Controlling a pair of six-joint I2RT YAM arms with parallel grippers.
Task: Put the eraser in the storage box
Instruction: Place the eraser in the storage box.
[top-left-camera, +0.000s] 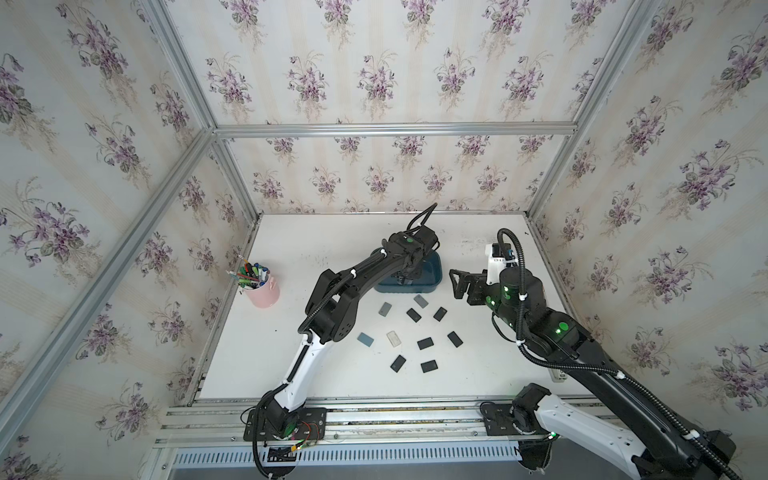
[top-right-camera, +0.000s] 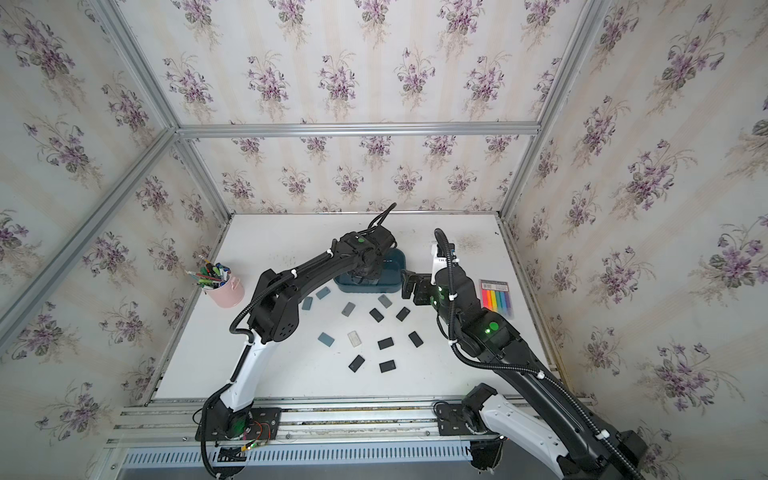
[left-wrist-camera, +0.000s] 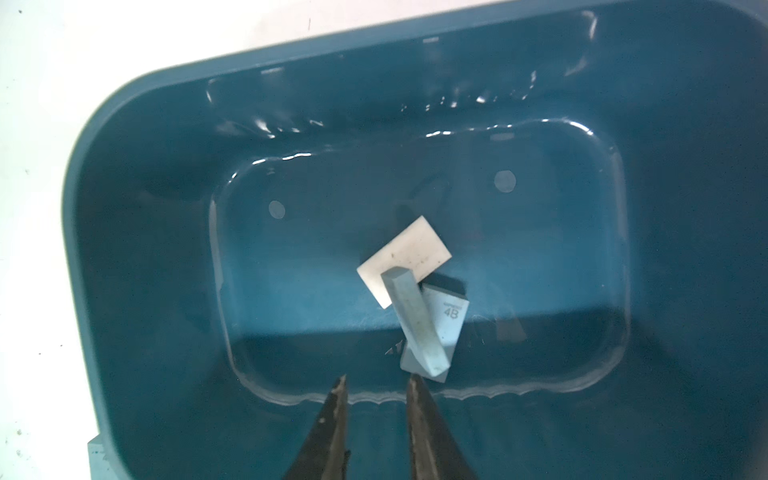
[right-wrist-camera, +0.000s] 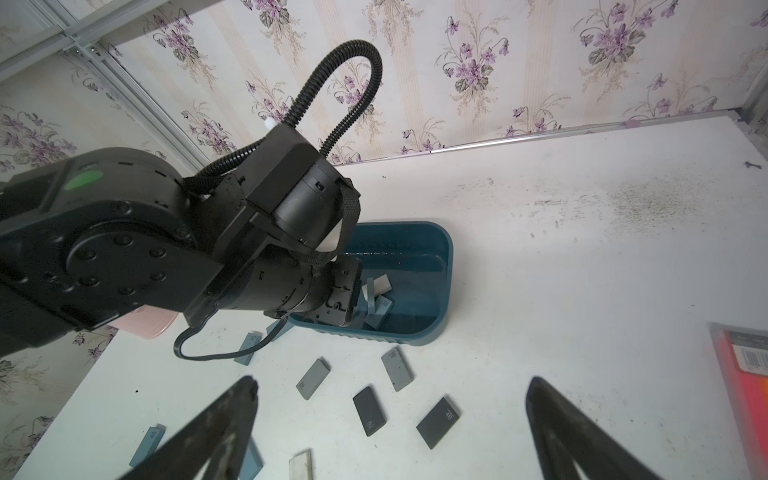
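One pale eraser (left-wrist-camera: 451, 316) marked "4B" lies inside the storage box (left-wrist-camera: 124, 208).

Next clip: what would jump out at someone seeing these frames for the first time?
The left end effector hangs empty over the teal storage box, where a white eraser and grey-blue erasers lie piled. Nearer the arm bases, black and grey erasers dot the white table; a pink pen cup stands toward its left edge.

Erasers (left-wrist-camera: 405, 253) lie piled in the storage box (left-wrist-camera: 145, 208); blocks (top-left-camera: 425, 343) lie before it.
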